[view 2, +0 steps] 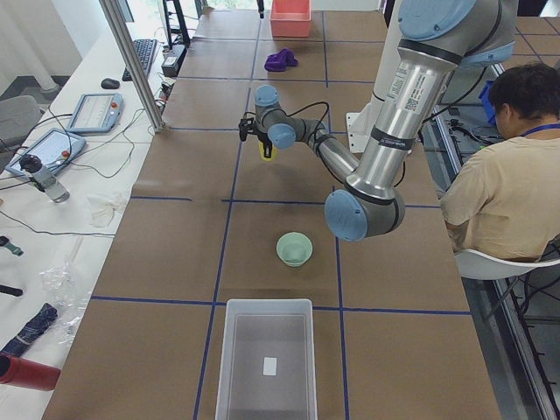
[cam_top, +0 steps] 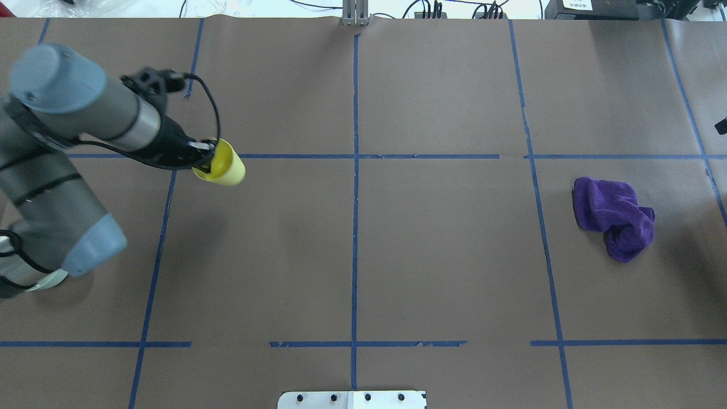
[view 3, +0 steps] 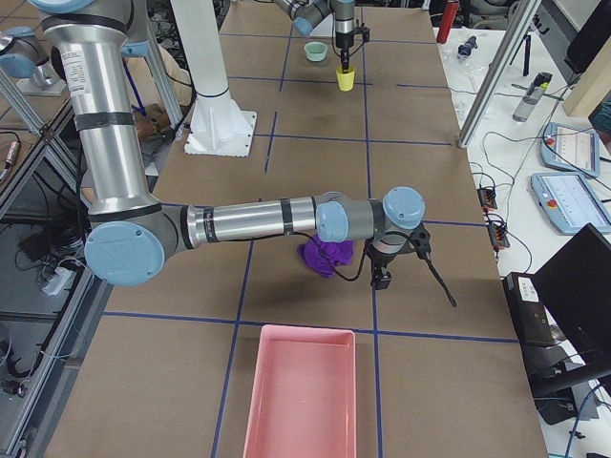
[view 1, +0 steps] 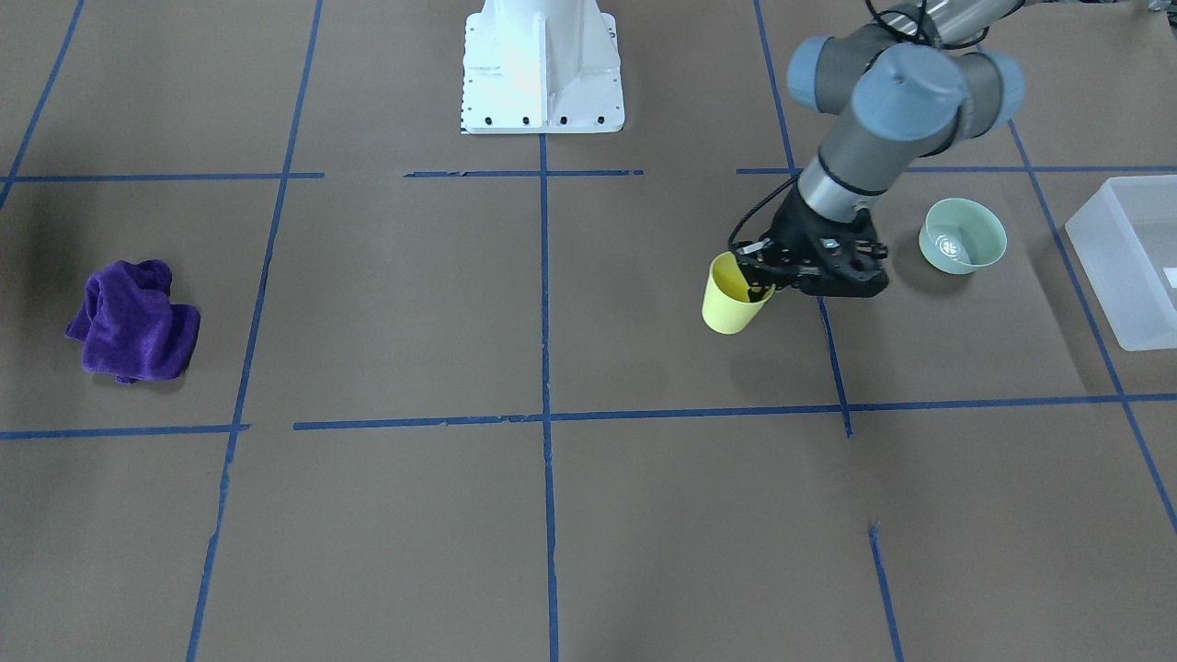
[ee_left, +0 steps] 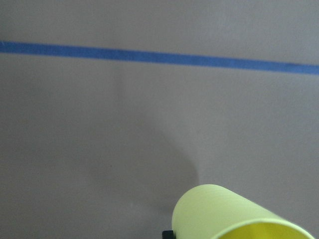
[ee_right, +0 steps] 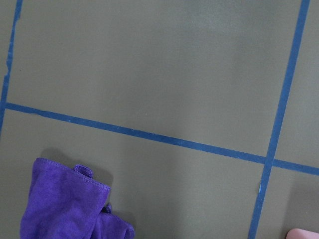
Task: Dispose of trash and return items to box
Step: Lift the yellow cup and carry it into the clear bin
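Yellow cup point(view 1: 731, 308): it sat tilted at the tip of the left gripper point(view 1: 756, 287), on the robot's left half of the table point(view 1: 386, 533), near a crossing of blue tape point(view 1: 542, 276)
Left gripper: clamped on the cup's rim, and your front-facing camera showed one finger inside the mouth and one outside
Green bowl point(view 1: 963, 236): upright on the table, just beside the left wrist, between the cup and the box point(view 1: 1126, 276)
Box: at the table's left end, well apart from the cup, with a small white label point(view 2: 269, 366) lying on its floor
Overhead camera: it gave you the cup and the purple cloth point(view 1: 133, 331), but only an edge of the bowl, and the box fell outside its frame, so you had that only from the front-facing and left-side cameras
Left wrist camera: you got the cup's pale outer wall and a slice of its bright inside at the bottom edge, with one tape line across the top
Right gripper point(view 3: 382, 280): you had it only in the right-side view, hanging just beside the cloth, and you could not tell from there whether it was open or closed
Right wrist camera: it showed you the cloth at lower left, crossing tape lines and a pink sliver in the lower right corner
Pink tray point(view 3: 301, 391): only your two side cameras showed more than a sliver of it, at the table's right end
Writing: the label in the box and the print on the left arm's silver tube were too small for you to read
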You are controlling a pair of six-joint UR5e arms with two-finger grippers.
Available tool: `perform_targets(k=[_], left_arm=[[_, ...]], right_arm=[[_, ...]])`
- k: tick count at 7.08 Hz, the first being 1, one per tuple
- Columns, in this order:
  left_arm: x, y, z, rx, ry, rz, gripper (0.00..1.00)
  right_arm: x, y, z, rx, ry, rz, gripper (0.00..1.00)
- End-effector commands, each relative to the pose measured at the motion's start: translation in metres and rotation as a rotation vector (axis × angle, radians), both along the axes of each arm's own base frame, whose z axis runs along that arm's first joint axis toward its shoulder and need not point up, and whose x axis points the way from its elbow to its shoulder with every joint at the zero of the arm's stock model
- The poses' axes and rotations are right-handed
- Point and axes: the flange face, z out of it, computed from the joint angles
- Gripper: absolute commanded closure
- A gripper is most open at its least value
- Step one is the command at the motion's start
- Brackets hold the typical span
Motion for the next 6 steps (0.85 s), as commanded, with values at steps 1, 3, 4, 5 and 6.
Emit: perform_targets(k=[1, 3, 4, 5, 6], left_arm=[[-0.146, 0.003, 0.074, 0.180, -0.138, 0.013, 1.00], [-0.257, 0.006, 0.164, 0.327, -0.319, 0.128, 1.00], [-0.308, 0.003, 0.217, 0.349, -0.339, 0.195, 1.00], [-0.365, 0.005, 0.273, 0.373, -0.363, 0.251, 1.00], [-0.405, 0.012, 0.319, 0.380, -0.392, 0.294, 1.00]], right_arm=[[-0.002, 0.001, -0.001, -0.006, -0.024, -0.003, 0.00], [-0.002, 0.001, -0.002, -0.003, -0.025, -0.003, 0.00], [-0.002, 0.001, -0.004, -0.001, -0.028, -0.003, 0.00], [-0.003, 0.001, -0.006, 0.001, -0.039, -0.004, 0.00], [-0.003, 0.001, -0.006, 0.001, -0.039, -0.004, 0.00]])
